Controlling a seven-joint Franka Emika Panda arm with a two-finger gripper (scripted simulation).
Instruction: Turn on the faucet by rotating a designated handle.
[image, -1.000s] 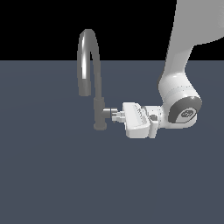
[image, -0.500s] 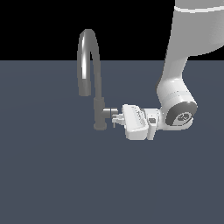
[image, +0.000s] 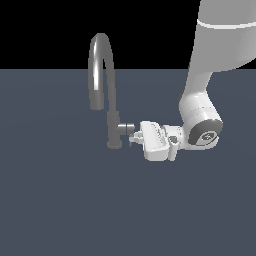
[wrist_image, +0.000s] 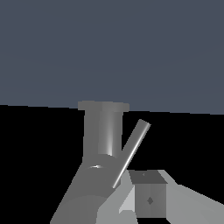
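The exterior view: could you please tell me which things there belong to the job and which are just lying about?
Belong to the job:
faucet
handle
gripper

Just lying about:
nothing besides the grey surface

Faucet (image: 113, 125) blocks leftward; open floor (image: 60, 200) elsewhere.

No readable text, labels, brands, numbers or signs on anything
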